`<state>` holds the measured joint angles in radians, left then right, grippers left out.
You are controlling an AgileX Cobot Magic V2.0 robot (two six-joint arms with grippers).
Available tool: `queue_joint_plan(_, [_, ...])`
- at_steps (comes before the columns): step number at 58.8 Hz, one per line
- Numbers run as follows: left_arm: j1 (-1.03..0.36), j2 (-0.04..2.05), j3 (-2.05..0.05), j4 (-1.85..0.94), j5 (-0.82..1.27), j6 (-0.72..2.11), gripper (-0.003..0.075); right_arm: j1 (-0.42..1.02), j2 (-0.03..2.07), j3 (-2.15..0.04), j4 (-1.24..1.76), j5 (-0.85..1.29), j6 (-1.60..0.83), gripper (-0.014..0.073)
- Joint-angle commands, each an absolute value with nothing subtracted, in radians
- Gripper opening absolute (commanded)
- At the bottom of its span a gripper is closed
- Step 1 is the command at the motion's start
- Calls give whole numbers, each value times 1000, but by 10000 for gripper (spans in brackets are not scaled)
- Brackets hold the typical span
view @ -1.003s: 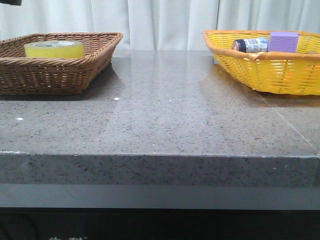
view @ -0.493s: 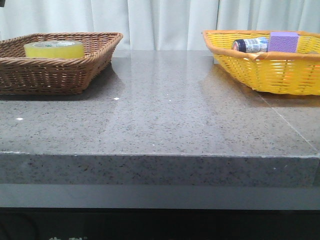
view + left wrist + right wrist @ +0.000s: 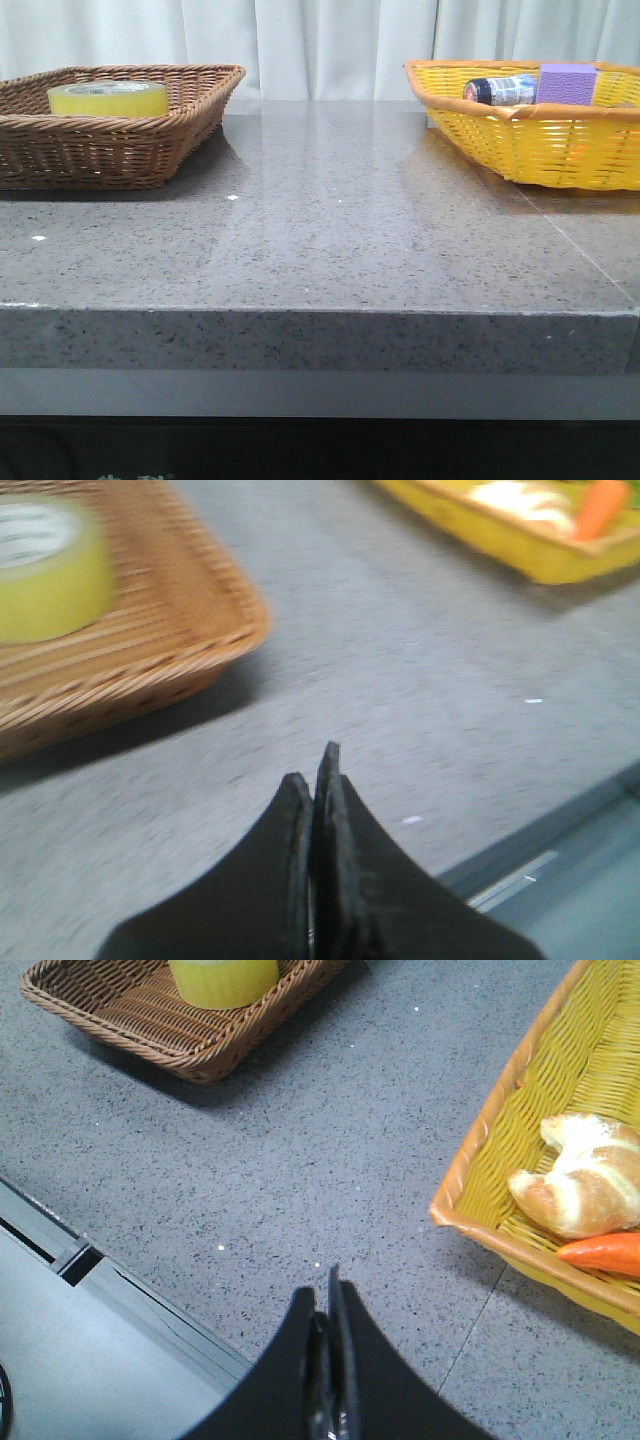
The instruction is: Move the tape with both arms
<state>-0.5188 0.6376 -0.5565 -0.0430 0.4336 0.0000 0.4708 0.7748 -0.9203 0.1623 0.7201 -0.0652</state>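
On the left of the table, the tape [image 3: 107, 98] lies flat in the brown wicker basket [image 3: 150, 150], its core axis upright, so its round face looks up. In the left wrist view the left gripper [image 3: 315, 780] hangs over the grey stone table [image 3: 330, 230] with its black fingers pressed together and nothing between them; the roll lies ahead of it and off to one side, inside the basket's rim. This arm looks the nearer of the two, so the first reach probably falls to it, and the fingers would have to part before they could span the roll. That view is blurred, and the green print on the core cannot be read.

The right gripper [image 3: 329, 1295] is likewise closed and empty, above bare table near the front edge. From there the tape is well away, cut off by the frame edge. Just beside this gripper stands the yellow basket [image 3: 520, 150], holding a croissant [image 3: 580, 1175], a carrot [image 3: 605, 1252], a small bottle [image 3: 500, 90] and a purple block [image 3: 568, 83]. Neither arm shows in the front view.
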Motion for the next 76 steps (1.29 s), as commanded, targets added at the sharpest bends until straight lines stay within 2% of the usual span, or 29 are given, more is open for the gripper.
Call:
queue_joint_plan(1, [-424, 533, -479, -53, 321, 0, -20, 468, 767, -946, 169, 661, -66, -67])
queue_joint_plan(12, [-268, 266, -234, -53, 194, 0, -20, 468, 767, -946, 169, 661, -66, -67])
queue_joint_plan(26, [-162, 37, -15, -53, 0, 0, -20, 468, 767, -946, 169, 661, -66, -67])
queue_joint_plan(35, [-145, -17, 48, -53, -86, 0, -20, 468, 767, -946, 169, 661, -66, -67])
queue_joint_plan(76, [-145, -24, 48, -99, -63, -13, -20, 468, 767, -946, 169, 661, -66, -67])
